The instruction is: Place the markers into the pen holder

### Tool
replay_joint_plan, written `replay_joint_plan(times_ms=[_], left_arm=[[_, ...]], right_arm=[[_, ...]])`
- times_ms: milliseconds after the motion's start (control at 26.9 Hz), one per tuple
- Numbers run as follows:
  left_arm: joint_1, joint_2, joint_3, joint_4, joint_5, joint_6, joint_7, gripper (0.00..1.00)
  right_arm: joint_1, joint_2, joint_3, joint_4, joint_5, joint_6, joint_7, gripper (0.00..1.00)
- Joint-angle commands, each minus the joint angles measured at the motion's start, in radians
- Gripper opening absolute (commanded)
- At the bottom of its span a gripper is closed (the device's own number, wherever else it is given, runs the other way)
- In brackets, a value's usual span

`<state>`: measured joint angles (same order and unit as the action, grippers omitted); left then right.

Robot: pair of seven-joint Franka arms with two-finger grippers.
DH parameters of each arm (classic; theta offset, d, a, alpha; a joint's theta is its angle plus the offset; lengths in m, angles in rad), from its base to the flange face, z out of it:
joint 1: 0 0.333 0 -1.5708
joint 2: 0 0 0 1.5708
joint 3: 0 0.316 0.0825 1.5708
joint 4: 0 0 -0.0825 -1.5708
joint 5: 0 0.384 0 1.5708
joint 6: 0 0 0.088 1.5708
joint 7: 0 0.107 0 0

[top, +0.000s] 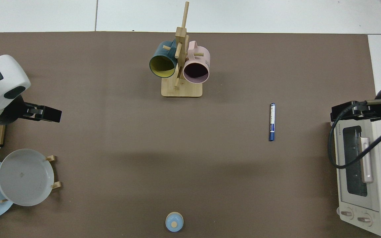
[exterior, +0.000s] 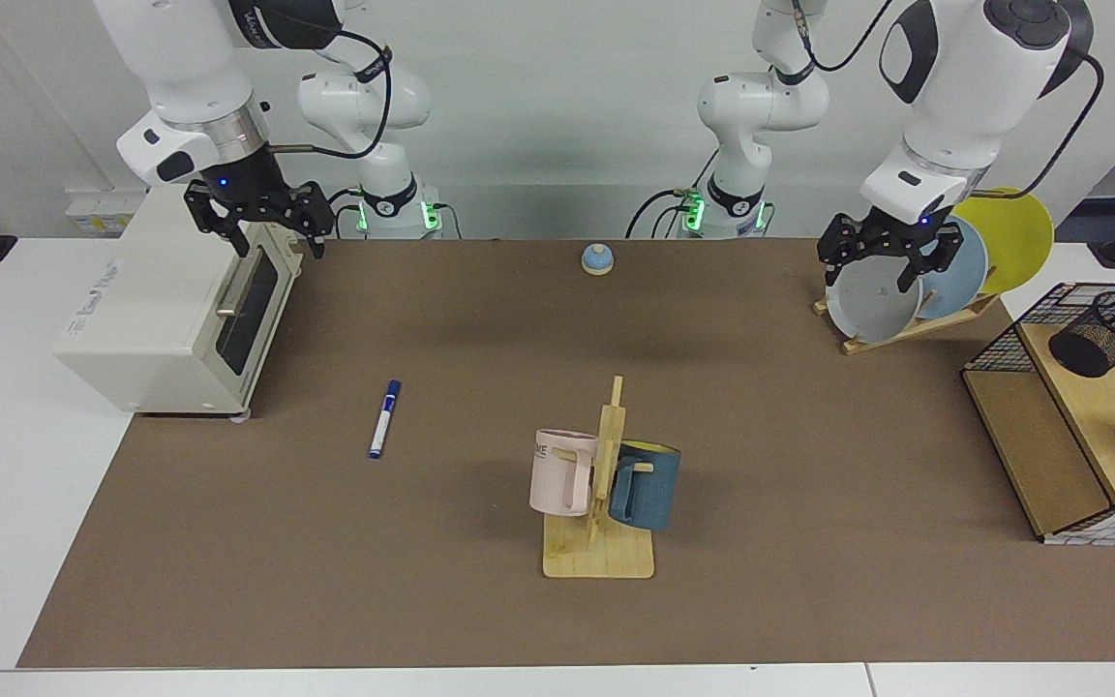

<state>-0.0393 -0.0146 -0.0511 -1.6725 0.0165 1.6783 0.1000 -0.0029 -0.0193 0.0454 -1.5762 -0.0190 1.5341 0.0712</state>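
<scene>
Marker (exterior: 384, 418) lies untouched on the bench (exterior: 422, 581) near the toaster oven (exterior: 170, 319), so pickup is not yet begun: right gripper (exterior: 257, 221), released, must descend on it, while the left gripper (exterior: 891, 254), released, waits by the holder (exterior: 1104, 334).

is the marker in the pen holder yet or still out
Out. The marker lies flat on the brown mat, far from the pen holder on the wooden shelf; neither gripper is near it.
</scene>
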Motion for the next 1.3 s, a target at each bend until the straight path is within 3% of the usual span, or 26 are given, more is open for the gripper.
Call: replay_joint_plan(times_ms=[0, 484, 707, 1266], left_arm=[[-0.011, -0.007, 0.011, -0.013, 0.008, 0.014, 0.014, 1.0], [0.001, -0.015, 0.014, -0.059, -0.012, 0.058, 0.093, 1.0], [0.006, -0.015, 0.022, -0.061, -0.05, 0.077, 0.24, 1.0], [-0.007, -0.022, 0.019, -0.069, -0.05, 0.057, 0.245, 1.0]], right_arm=[[-0.005, -0.027, 0.001, -0.042, 0.011, 0.009, -0.021, 1.0], [0.018, 0.001, 0.005, -0.119, 0.014, 0.149, -0.013, 1.0], [0.038, 0.067, 0.005, -0.137, 0.016, 0.241, 0.031, 1.0], [0.076, 0.283, 0.005, -0.137, 0.016, 0.508, 0.108, 1.0]])
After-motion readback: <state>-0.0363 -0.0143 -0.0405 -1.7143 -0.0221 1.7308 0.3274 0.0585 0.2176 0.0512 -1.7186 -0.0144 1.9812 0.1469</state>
